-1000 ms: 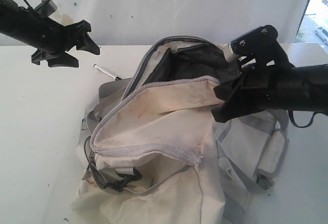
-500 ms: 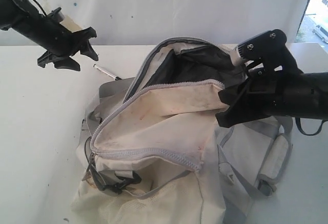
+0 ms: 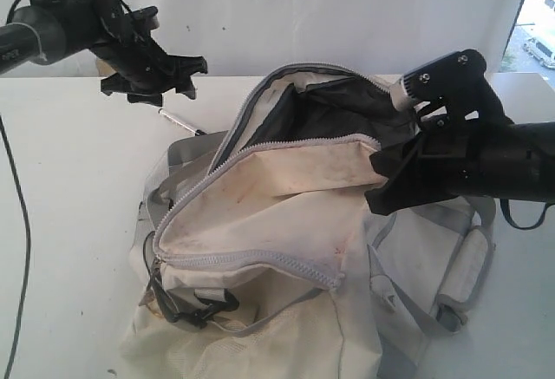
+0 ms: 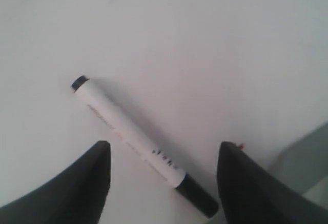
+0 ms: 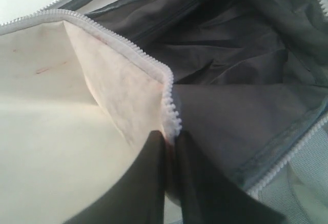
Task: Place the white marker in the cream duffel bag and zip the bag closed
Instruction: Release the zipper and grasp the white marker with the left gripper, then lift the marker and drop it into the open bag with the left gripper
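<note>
Left gripper has swung in from the left edge since the last frame and now hangs right over the white marker, fingers spread wide with nothing between them. Up front, the cream duffel bag slumps on the white table, black buckle at its near corner, zipper undone. Right gripper is pinched tight on the bag's zipper edge, and the mouth gapes, showing dark lining. Behind the bag, the marker lies flat on the table, outside it, its longer black end toward the bag.
</note>
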Motion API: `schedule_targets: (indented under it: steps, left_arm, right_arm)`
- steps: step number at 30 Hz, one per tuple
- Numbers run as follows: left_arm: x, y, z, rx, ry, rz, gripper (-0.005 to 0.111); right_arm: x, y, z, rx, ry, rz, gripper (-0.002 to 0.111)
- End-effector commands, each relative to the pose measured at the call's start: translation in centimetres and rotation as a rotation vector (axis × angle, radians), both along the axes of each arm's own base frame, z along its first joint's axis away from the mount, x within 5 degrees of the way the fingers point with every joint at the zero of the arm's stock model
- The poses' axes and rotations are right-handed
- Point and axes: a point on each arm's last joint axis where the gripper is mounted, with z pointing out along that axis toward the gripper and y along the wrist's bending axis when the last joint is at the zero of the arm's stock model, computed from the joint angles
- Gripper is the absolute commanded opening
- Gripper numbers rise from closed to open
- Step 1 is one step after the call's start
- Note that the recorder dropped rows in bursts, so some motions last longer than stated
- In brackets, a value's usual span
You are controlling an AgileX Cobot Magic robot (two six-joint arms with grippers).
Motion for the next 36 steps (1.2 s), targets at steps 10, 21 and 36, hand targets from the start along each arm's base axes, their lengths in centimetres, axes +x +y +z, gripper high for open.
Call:
schedule_targets:
  steps: [10,21,36]
  left_arm:
    - [0.9,-0.4,-3.8,0.034,-0.01,0.082,0.066]
    - [0.9,-0.7,-6.5,0.035,0.027,0.081,0.067]
    - [0.9,-0.4,-6.3,0.084,0.025,0.06,0.0]
  right_arm:
    - [-0.1,-0.1,0.1,0.015,0.007,-0.008,0.0]
    - [-0.2,-0.1,0.1,0.029,0.018,-0.015,0.0]
    - [-0.2,-0.1,0.1,0.029,0.018,-0.015,0.0]
